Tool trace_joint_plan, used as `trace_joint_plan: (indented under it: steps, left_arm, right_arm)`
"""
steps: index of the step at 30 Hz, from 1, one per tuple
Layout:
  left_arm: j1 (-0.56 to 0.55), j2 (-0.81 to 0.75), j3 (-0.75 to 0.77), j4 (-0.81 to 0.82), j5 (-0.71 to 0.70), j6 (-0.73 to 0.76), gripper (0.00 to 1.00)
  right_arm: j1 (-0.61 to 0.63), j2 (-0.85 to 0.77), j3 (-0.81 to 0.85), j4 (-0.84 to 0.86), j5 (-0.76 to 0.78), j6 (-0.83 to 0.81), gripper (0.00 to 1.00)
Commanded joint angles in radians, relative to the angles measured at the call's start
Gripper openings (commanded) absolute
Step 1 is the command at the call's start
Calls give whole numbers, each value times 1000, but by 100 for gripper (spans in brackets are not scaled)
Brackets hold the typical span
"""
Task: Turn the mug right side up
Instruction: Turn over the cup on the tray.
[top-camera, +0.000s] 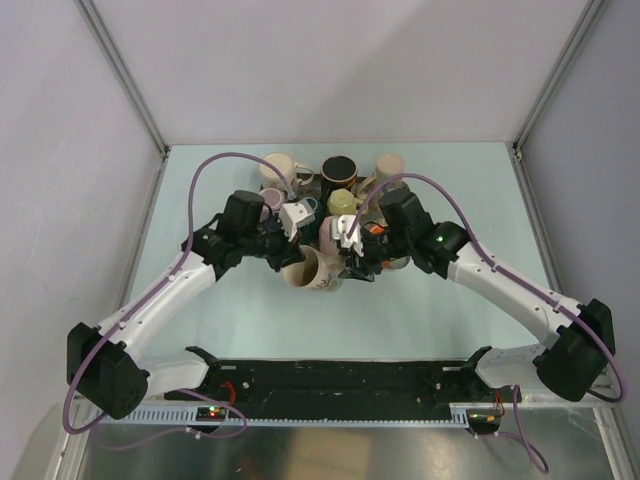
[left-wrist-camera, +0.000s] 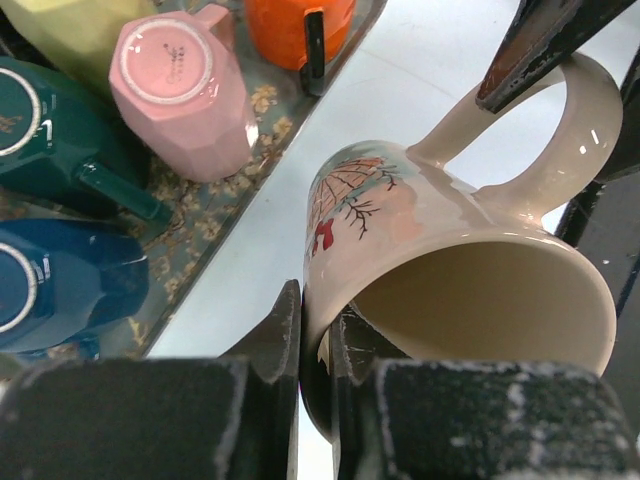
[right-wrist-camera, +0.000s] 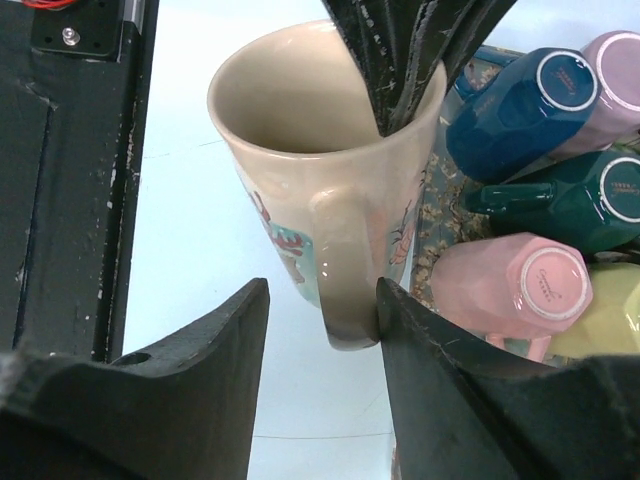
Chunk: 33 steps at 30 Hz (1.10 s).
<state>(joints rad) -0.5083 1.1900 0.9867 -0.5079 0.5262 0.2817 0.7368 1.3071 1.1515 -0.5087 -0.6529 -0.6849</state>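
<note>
left end effector (left-wrist-camera: 315, 322) pinched shut on the mug (top-camera: 312, 270) rim wall; mug tilted, just beside the tray (left-wrist-camera: 215, 230). right end effector (right-wrist-camera: 323, 290) open astride the handle (right-wrist-camera: 345, 250), not gripping. risk: the thin rim pinch lets the mug pivot or slip onto the surface (top-camera: 420, 320).

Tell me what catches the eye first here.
The cream painted mug at mid-table, between both arms: the left gripper pinches its rim, and the right gripper stands open astride its handle. Beyond it, a floral tray holds upside-down mugs, a pink mug among them.
</note>
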Motion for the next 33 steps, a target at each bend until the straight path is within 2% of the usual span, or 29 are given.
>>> trace_joint_plan:
  steps: [1, 9, 16, 20, 23, 24, 27, 32, 33]
  left_arm:
    - [-7, -15, 117, -3, -42, 58, 0]
    - [-13, 18, 177, -48, -60, 29, 0]
    - [-15, 43, 218, -54, -53, -8, 0]
    - [-15, 52, 236, -54, -45, -21, 0]
    - [-15, 53, 241, -54, -49, -23, 1]
    - [-15, 51, 242, -55, -58, -23, 7]
    - [-14, 31, 238, -54, -99, -25, 50]
    - [-2, -41, 245, -52, -184, -36, 90]
    - [1, -59, 250, -47, -228, -41, 95]
  right_arm:
    - [20, 23, 4, 8, 8, -50, 53]
    - [38, 77, 5, 43, 56, -72, 55]
    - [58, 106, 6, 91, 102, -99, 48]
    - [59, 121, 5, 93, 116, -103, 34]
    - [55, 123, 6, 98, 121, -96, 7]
    - [52, 120, 6, 101, 122, -92, 4]
    - [38, 100, 13, 83, 115, -93, 0]
    - [-10, 26, 52, 5, 70, -97, 0]
    - [-18, 7, 60, -14, 66, -96, 0]
